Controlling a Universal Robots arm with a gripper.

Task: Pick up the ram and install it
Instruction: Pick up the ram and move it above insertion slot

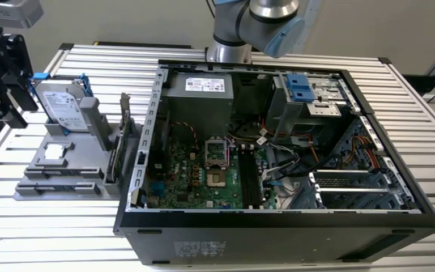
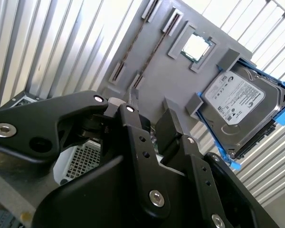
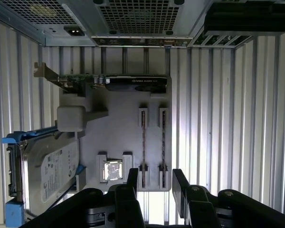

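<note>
The hand (image 3: 156, 178) hangs over the near end of a grey parts holder (image 3: 118, 128), its two black fingers (image 3: 132, 176) spread with nothing between them (the same gap shows in the second wrist view (image 2: 145, 114)). The ram (image 3: 143, 142) stands on edge in the holder's clips, apart from the fingers, with a second stick (image 3: 163, 142) just beside it and parallel. In the second wrist view the ram (image 2: 133, 40) shows as a thin dark line.

Also in the holder are a bare processor chip (image 3: 113, 170), a hard drive with blue rails (image 3: 52, 166) leaning at the side, and an upright graphics card (image 3: 133, 83) at the far end. In the exterior view the holder sits on the slatted metal desk (image 1: 429, 136) to the exterior view's left of an open computer case (image 1: 278, 226), whose green motherboard (image 1: 195, 175) lies exposed.
</note>
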